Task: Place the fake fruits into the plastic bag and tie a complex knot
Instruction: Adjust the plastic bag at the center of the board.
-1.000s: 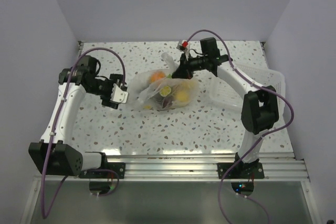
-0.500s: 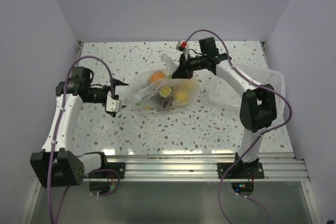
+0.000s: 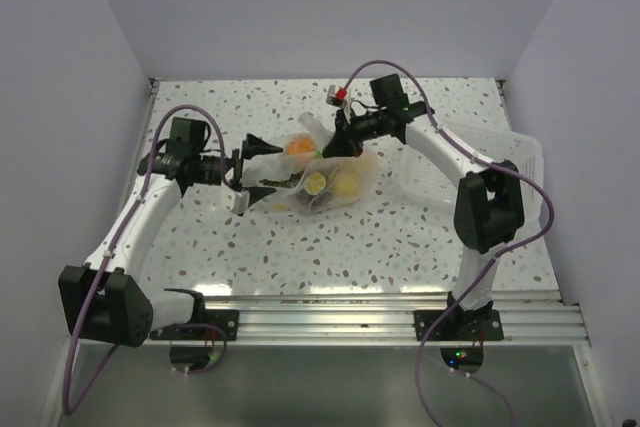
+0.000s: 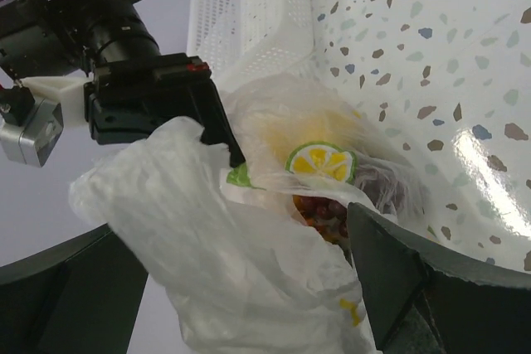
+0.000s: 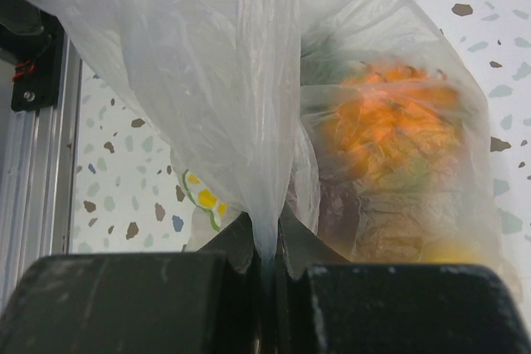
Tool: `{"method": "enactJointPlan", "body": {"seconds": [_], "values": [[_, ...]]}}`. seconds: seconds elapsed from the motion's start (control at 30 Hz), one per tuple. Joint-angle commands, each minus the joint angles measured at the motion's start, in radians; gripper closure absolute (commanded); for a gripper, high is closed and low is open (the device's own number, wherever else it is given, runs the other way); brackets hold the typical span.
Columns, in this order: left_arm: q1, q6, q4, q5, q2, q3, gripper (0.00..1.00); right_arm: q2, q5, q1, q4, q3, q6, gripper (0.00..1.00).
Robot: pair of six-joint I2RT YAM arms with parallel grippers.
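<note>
- Lying near the middle of the speckled table, the plastic bag rests on its side. Its long axis runs roughly left to right, with the left end slightly nearer the arms' bases.
- The bag's neck rises from the far side of the body and points up and toward the back wall.
- The fake fruits sit inside the film: an orange one on the far side, a lemon-slice piece near the middle, and dark reddish pieces below it.
- The right gripper has its jaws pressed together on the neck. The right wrist view shows the film pinched into a narrow upright strip between them.
- The left gripper stands with its jaws spread wide, one finger on each side of the bag's left end. Crumpled film fills the gap in its wrist view, but whether the fingers touch it cannot be told.
- A white slotted tray lies to the right of the bag, by the table's right edge.
</note>
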Motion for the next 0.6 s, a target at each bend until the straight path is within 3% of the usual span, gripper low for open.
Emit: {"method": "enactJointPlan", "body": {"seconds": [0.0,0.1,0.2,0.23,0.27,0.3,0.33,0.37,0.4,0.47,0.5,0.53,0.57], "values": [[-0.048,0.044,0.065,0.066,0.053,0.046,0.0,0.014,-0.021,0.012,-0.022,0.05,-0.034,1.0],[-0.095,0.137,-0.053,0.05,0.104,0.083,0.08,0.016,-0.02,0.015,-0.021,0.053,-0.033,1.0],[-0.137,0.156,-0.13,0.052,0.136,0.097,0.33,0.019,-0.018,0.018,-0.019,0.061,-0.033,1.0],[-0.145,0.141,-0.118,0.055,0.139,0.097,0.53,0.019,-0.014,0.02,-0.019,0.062,-0.033,1.0],[-0.155,0.115,-0.098,0.061,0.141,0.095,0.64,0.019,-0.006,0.02,-0.016,0.064,-0.027,1.0],[-0.172,0.033,-0.069,0.064,0.138,0.091,0.87,0.019,0.001,0.023,-0.007,0.064,-0.02,1.0],[-0.181,-0.035,0.028,0.069,0.133,0.086,0.95,0.017,0.006,0.026,0.001,0.062,-0.017,1.0],[-0.192,-0.128,0.105,0.063,0.127,0.08,1.0,0.016,0.015,0.029,0.01,0.059,-0.01,1.0],[-0.221,-0.399,0.206,0.049,0.109,0.054,1.0,0.014,0.02,0.041,0.027,0.061,0.009,1.0],[-0.26,-0.854,0.813,-0.041,0.075,-0.027,1.0,0.011,0.018,0.05,0.035,0.061,0.02,1.0],[-0.281,-1.243,1.05,-0.182,0.055,-0.137,1.0,0.003,0.017,0.062,0.038,0.061,0.02,1.0],[-0.283,-1.339,1.336,-0.233,0.056,-0.164,1.0,0.0,0.012,0.067,0.041,0.058,0.017,1.0],[-0.286,-1.364,1.342,-0.264,0.07,-0.156,1.0,-0.006,0.005,0.07,0.044,0.053,0.013,1.0]]}}
